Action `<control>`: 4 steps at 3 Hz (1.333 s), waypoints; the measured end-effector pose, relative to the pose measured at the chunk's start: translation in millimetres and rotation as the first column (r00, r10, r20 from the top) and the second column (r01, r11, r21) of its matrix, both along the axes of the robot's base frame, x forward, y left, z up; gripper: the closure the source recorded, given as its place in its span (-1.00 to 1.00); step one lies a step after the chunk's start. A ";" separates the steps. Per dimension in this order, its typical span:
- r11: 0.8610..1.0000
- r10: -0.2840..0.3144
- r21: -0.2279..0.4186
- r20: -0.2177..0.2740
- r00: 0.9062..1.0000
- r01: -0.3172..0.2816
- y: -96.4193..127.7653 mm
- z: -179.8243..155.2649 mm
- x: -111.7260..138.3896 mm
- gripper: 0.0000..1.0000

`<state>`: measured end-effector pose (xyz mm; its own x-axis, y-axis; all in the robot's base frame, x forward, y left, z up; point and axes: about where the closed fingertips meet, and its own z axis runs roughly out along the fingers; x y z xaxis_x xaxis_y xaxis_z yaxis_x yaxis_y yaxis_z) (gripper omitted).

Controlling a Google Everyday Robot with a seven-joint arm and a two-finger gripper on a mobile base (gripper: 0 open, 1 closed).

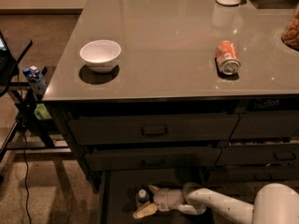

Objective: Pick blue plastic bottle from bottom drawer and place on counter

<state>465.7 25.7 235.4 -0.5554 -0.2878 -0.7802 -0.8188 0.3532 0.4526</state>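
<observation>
The gripper (143, 201) is low in the open drawer (120, 194), its arm reaching in from the right. The fingers (145, 211) stand apart, one on each side of the bottle (141, 197), which stands upright on the drawer floor near the front left. Whether either finger touches it cannot be told. Judged step: the grasp, with pick not yet made. Next move calls for closing squarely on the ribbed body, then lifting clear of the drawers above before carrying to the counter (168, 36), avoiding the bowl (100, 55) and can (227, 57).
</observation>
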 end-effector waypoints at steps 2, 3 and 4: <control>1.000 0.000 0.000 0.000 1.000 0.000 0.1 0.0 0.0 -0.16; 1.000 0.000 0.000 0.000 1.000 0.000 0.1 0.0 0.0 0.31; 1.000 0.000 0.000 0.000 1.000 0.000 0.1 0.0 0.0 0.77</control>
<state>465.7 25.8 235.4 -0.5554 -0.2878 -0.7802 -0.8188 0.3530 0.4527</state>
